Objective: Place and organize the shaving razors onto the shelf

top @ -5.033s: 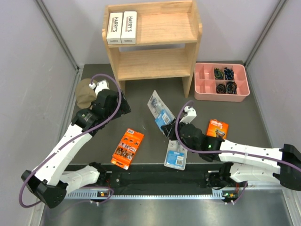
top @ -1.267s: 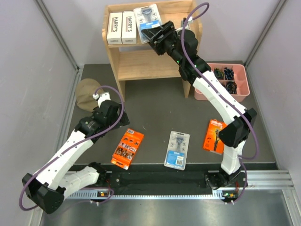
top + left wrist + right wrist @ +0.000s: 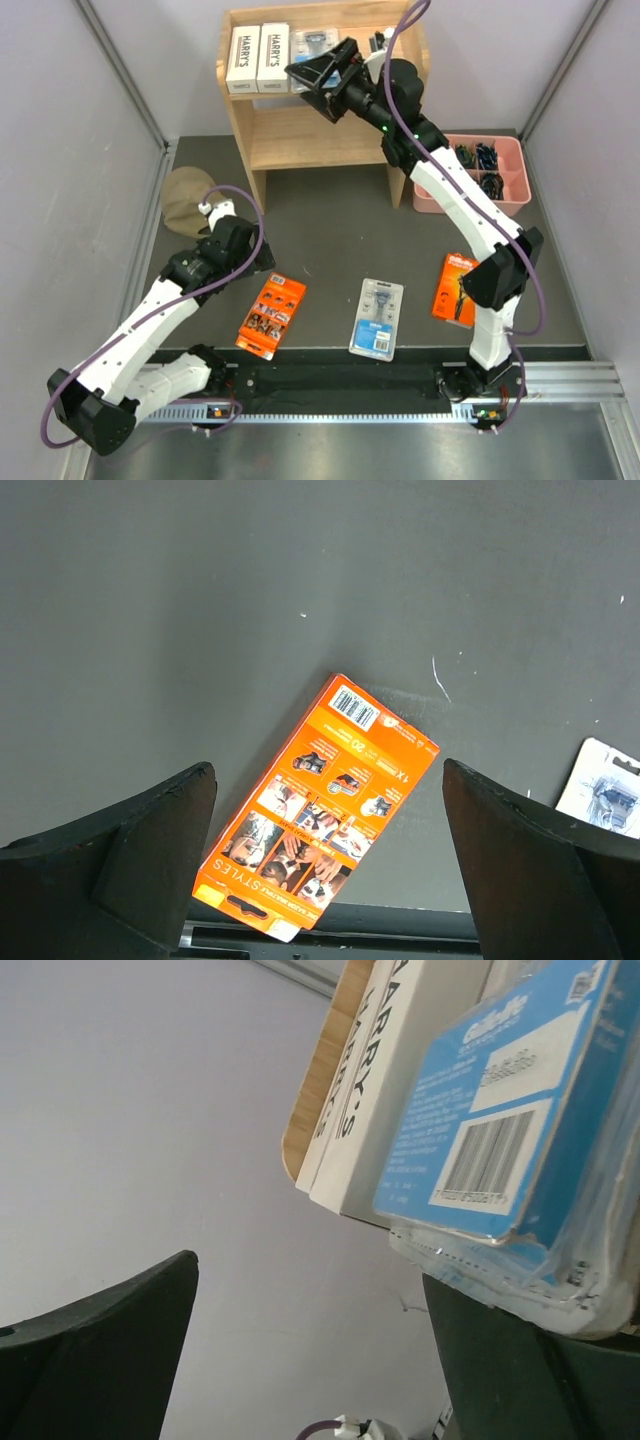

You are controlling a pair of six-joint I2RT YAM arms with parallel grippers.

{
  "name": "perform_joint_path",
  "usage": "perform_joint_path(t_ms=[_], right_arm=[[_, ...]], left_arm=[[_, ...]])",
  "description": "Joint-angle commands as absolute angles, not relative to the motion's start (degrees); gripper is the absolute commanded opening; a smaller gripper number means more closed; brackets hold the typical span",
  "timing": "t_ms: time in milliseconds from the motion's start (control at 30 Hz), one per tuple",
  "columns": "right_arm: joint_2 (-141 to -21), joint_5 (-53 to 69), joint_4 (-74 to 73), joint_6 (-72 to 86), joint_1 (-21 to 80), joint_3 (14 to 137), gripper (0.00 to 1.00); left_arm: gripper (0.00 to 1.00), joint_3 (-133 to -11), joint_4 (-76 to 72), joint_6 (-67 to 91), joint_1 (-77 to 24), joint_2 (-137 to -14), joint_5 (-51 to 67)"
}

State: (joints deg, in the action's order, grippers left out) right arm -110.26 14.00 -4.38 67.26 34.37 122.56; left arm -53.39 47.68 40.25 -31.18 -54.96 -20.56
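- Orange pack (image 3: pixel 318 802) lying flat, near left, under wide-open left gripper (image 3: pixel 325 780); light, stiff card, best pinched across long edges.
- Blue blister pack (image 3: pixel 315 42) on shelf (image 3: pixel 300 135) top beside white boxes (image 3: pixel 259 58); right gripper (image 3: pixel 320 75) spread, empty; slippery plastic.

Two boxes (image 3: pixel 259 59) sit left of a blister pack (image 3: pixel 312 41) atop the shelf (image 3: pixel 372 62)

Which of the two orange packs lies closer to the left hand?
The orange pack left of the unshelved blue blister pack; the other orange pack lies right of it.
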Motion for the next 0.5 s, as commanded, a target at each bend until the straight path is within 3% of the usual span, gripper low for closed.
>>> perform_joint_path(t_ms=[0,300,467], right_arm=[[-106.9,13.0,-7.6,64.7,33.0,119.6,0.98],[-101.1,16.4,-11.5,60.6,32.9,111.7,0.99],[-90.7,13.5,-11.5,54.8,33.0,95.2,0.99]], left_arm=[[0.99,-52.9,47.3,39.4,-31.4,-54.0,-20.2],[0.99,-53.5,47.2,39.1,-31.4,-54.1,-18.5],[0.99,-53.7,46.2,38.4,-31.4,-53.3,-17.1]])
